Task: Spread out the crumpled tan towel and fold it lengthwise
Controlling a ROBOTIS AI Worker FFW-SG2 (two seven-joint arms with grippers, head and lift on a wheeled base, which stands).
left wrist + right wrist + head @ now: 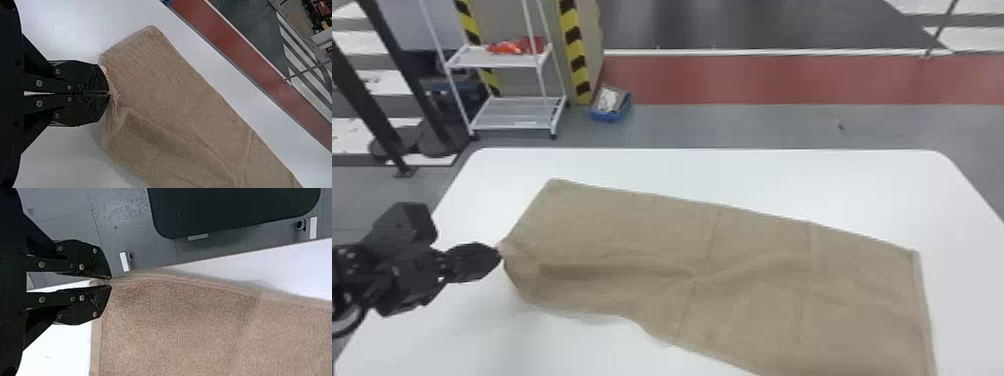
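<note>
Seen from the head, the tan towel (pixel 632 220) lies on the white table (pixel 732 170), stretching from ten o'clock round to five. At nine o'clock the left gripper (pixel 500 256) is clenched on its gathered end; in the right wrist view, the right gripper (pixel 110 282) pinches a corner by the table edge.

That left bite is the likeliest trouble: the cloth bunches at the tips, so pulling could deepen the furrow (pixel 612 271) running towards three o'clock — and fold it in. The right one seems to hold only a sliver, which could slip under uneven tension — skewing the lengthwise fold.
</note>
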